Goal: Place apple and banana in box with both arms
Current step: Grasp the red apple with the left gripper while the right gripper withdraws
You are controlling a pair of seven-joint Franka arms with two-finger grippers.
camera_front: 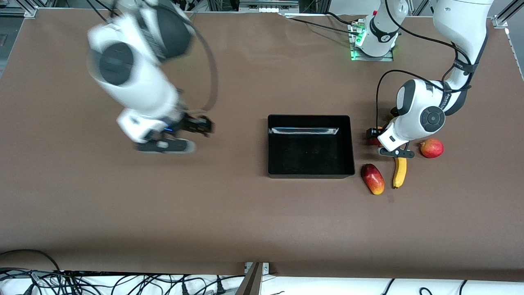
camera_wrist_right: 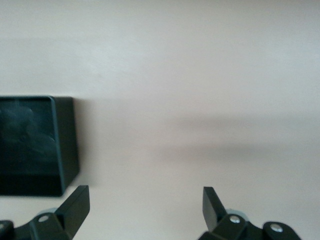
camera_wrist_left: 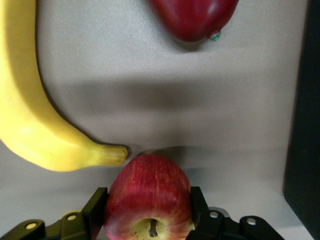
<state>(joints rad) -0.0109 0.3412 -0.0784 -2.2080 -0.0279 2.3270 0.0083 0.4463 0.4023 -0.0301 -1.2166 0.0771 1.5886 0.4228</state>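
The small red apple [camera_wrist_left: 149,182] sits between the fingers of my left gripper [camera_wrist_left: 148,201], which press on both of its sides. In the front view only a sliver of the apple [camera_front: 372,141] shows under the left gripper [camera_front: 374,137], beside the box at the left arm's end. The yellow banana [camera_front: 400,172] lies just nearer the camera, its tip close to the apple in the left wrist view [camera_wrist_left: 35,125]. The black box [camera_front: 310,118] stands mid-table, empty. My right gripper [camera_front: 203,125] is open and empty over bare table toward the right arm's end; it also shows in the right wrist view [camera_wrist_right: 146,200].
A red-yellow mango-like fruit [camera_front: 373,179] lies beside the banana, near the box's corner, and shows in the left wrist view [camera_wrist_left: 195,17]. A red-orange round fruit [camera_front: 432,148] lies toward the left arm's end. The box shows in both wrist views [camera_wrist_left: 306,125] [camera_wrist_right: 30,145].
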